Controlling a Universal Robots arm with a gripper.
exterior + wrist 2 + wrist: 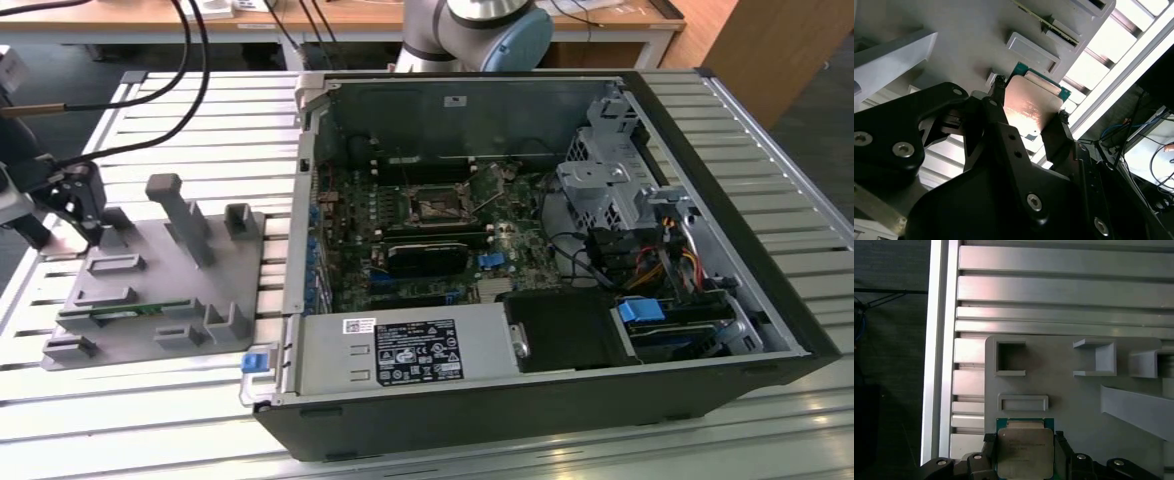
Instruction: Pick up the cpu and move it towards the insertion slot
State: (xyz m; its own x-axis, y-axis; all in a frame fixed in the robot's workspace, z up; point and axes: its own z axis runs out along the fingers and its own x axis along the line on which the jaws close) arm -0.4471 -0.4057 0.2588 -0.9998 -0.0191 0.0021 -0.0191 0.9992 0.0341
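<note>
Gripping looks done: the black two-fingered gripper [1031, 100] is clamped on the small square silver-topped cpu [1031, 112], a finger at each opposite edge, at the grey plastic fixture tray [1064, 405]; the carry is left to do; the black square insertion slot [435, 206] lies well apart, inside the open black computer case [534, 420].

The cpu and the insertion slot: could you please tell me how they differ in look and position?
The cpu has a shiny silver top with a green rim; the insertion slot is a black socket in a silvery frame. The cpu is clamped in the gripper above the grey holder plate; the insertion slot lies inside the open computer case. Both are square.
</note>
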